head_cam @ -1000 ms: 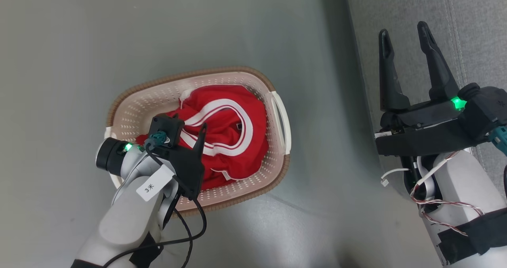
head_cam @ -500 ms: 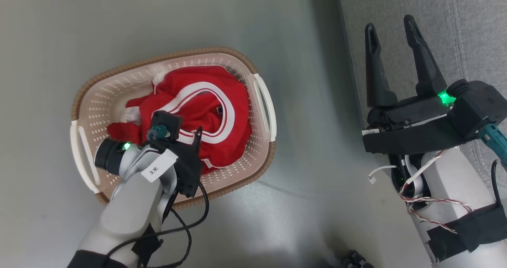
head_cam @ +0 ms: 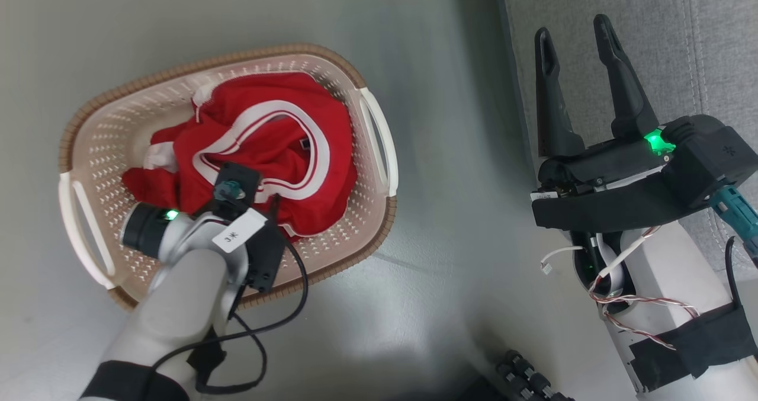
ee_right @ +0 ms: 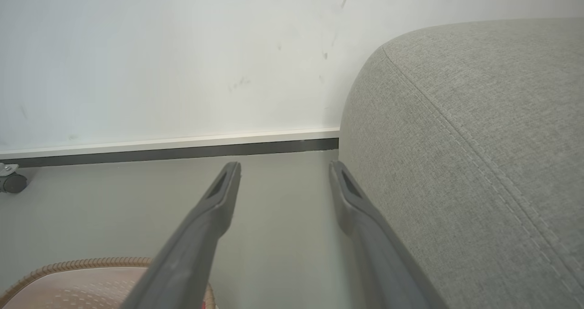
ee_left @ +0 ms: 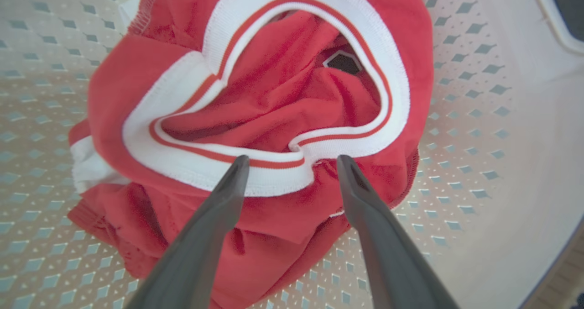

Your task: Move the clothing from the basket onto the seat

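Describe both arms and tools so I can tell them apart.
Left tool: dark tapered fingers, pale grey forearm, white label, looping black cable. Right tool: same fingers, green light, red-white wires, black strap, teal plug.

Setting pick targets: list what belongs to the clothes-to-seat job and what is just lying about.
Job:
red sports clothing
laundry basket
grey sofa seat
left hand, open at the clothing
right hand, open

Lying about:
caster wheel
black ribbed part on the floor
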You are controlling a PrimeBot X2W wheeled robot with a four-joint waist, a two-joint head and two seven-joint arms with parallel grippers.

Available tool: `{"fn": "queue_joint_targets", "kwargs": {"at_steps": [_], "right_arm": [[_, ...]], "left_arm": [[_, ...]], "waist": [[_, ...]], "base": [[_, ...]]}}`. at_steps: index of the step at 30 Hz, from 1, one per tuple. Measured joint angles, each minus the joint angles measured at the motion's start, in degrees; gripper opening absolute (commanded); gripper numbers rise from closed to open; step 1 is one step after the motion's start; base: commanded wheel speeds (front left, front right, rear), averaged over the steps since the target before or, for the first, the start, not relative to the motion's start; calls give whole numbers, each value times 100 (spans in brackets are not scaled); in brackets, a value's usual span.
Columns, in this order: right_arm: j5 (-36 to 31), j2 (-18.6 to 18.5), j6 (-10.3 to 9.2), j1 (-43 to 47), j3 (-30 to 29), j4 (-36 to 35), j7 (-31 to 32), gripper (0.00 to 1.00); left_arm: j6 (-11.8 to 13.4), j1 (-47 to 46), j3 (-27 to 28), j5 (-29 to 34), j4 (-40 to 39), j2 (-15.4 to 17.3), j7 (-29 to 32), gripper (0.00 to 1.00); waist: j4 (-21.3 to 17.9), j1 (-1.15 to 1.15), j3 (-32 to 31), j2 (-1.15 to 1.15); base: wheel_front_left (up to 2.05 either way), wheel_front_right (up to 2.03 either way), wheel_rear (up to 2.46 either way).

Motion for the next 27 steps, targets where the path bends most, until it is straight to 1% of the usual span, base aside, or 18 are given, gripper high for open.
{"fn": "queue_joint_targets", "kwargs": {"at_steps": [3,5,17,18,19,20,21,27], "right_arm": [[0,8,0,-9,3,-62,-25,100],[0,21,0,-35,3,-69,-26,100],[1,134,9,-127,54,-55,-48,100],[1,140,25,-129,54,-41,-48,100],[1,143,34,-132,54,-30,-49,100],[1,146,45,-133,54,-21,-51,100],[1,151,47,-135,54,-16,-51,100],[1,159,49,-219,51,35,-91,100]], "left_arm": [[10,-60,-33,38,122,87,34,100],[74,-131,-29,51,198,129,34,100],[183,-563,-182,339,598,280,129,99],[194,-578,-208,349,636,278,168,82],[194,-586,-219,360,669,274,189,42],[196,-594,-219,360,709,266,205,11],[196,-607,-238,366,748,263,212,0],[216,-752,-268,378,888,189,253,0]], "waist": [[-44,0,102,0],[-71,0,172,0],[-220,0,559,0],[-233,1,573,0],[-245,0,585,0],[-255,0,594,0],[-262,0,602,0],[-285,0,617,0]], "base": [[0,0,0],[0,0,0],[0,0,0],[0,0,0],[0,0,0],[0,0,0],[0,0,0],[0,0,0]]}}
